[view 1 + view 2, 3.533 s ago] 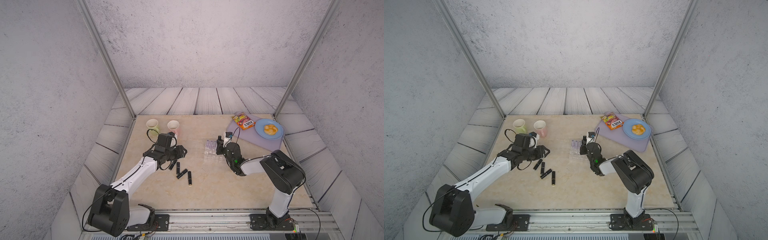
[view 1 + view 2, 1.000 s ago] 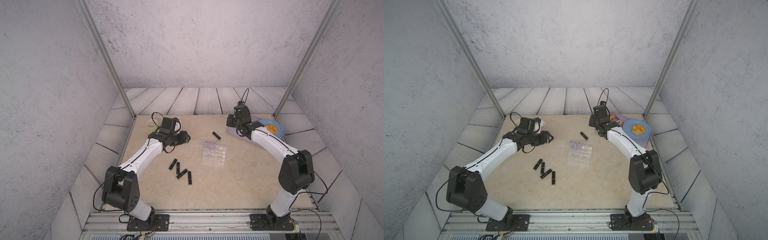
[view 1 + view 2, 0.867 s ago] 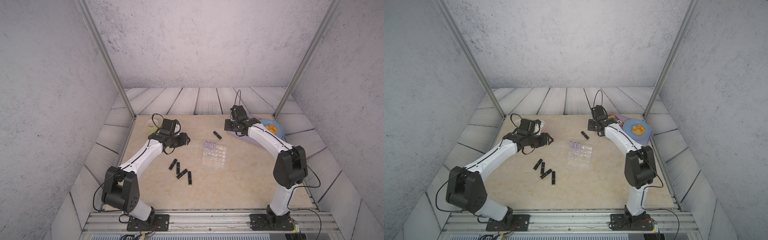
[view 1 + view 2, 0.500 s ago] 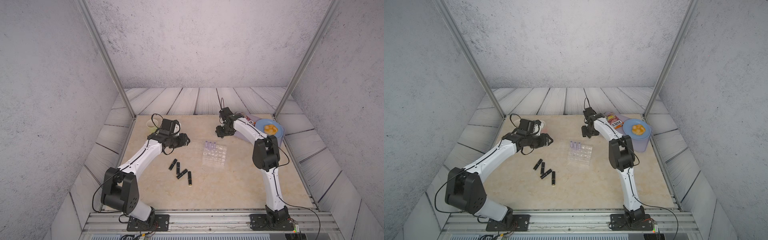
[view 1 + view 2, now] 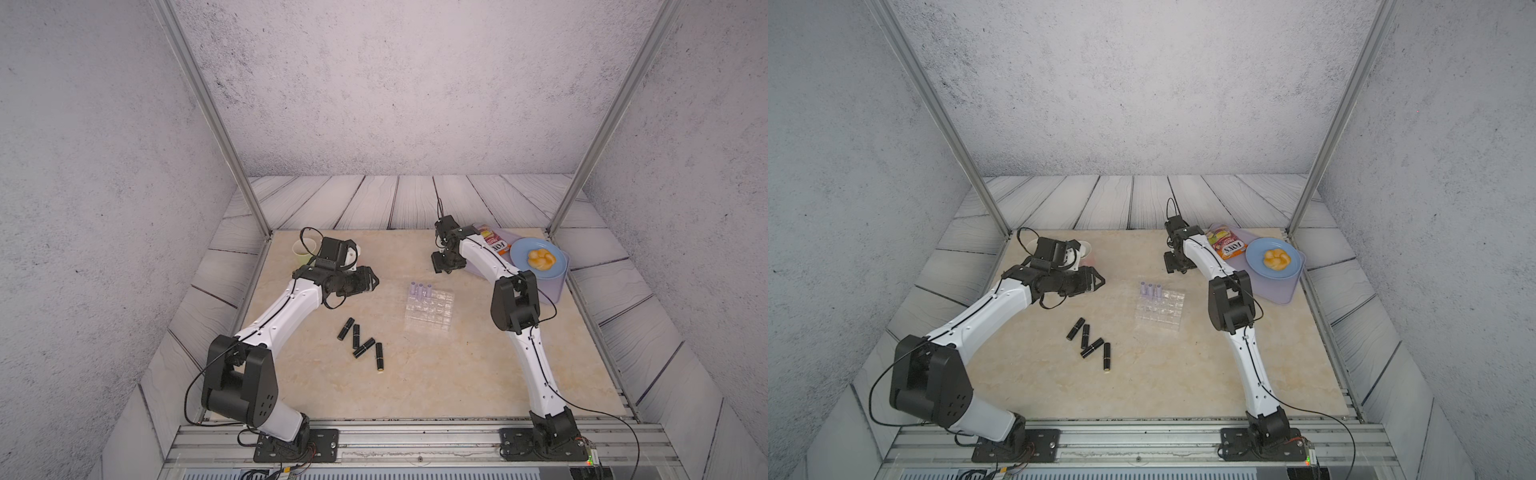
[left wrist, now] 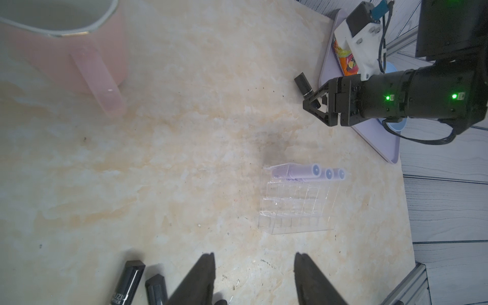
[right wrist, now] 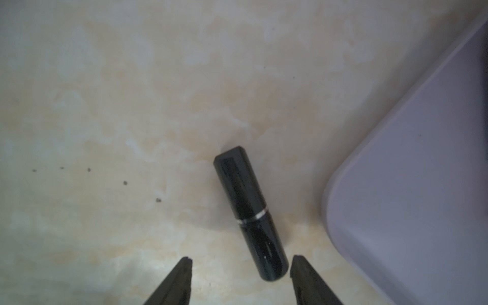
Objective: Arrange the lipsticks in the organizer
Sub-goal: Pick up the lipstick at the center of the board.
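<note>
On lilac tray [image 5: 1277,291], near black lipstick [image 7: 248,211]: snack packet [image 5: 1227,245] marked "FOX'S".

Organizer [image 5: 432,316] at the centre.
Three lipsticks [image 5: 419,289] stand in its far row; four lipsticks [image 5: 364,348] lie at eight o'clock, tray [image 5: 549,287] at two.

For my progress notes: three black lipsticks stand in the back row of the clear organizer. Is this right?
Not quite. The three lipsticks standing in the back row of the clear organizer are pale lilac, not black; the left wrist view shows it.
</note>
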`<state>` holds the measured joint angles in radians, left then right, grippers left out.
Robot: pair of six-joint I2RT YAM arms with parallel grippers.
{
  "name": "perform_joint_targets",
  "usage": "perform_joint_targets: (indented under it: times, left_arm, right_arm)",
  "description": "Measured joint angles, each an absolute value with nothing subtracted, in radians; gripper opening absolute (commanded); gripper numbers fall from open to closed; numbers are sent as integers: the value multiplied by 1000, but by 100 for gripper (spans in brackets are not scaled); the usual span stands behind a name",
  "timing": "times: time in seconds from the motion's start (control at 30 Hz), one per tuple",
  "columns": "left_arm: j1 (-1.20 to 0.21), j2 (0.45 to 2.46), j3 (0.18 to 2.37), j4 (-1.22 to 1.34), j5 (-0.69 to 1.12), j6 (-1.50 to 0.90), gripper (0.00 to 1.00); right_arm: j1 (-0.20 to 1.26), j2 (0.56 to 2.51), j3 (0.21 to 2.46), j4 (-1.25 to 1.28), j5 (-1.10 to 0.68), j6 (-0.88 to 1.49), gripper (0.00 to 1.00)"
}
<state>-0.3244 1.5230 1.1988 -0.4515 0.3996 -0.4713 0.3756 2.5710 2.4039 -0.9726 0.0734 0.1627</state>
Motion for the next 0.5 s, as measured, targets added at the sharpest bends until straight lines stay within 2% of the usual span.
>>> perform_joint_targets:
  times: [0.3,0.5]
  left_arm:
    - [-322,1526,1188,-443,416,-472,54]
    - [-321,1526,1188,-437,418,-472,53]
  right_arm:
    - [344,2667,2523,-997,61,141,48]
    - [344,2674,2537,-1001,49,148,25]
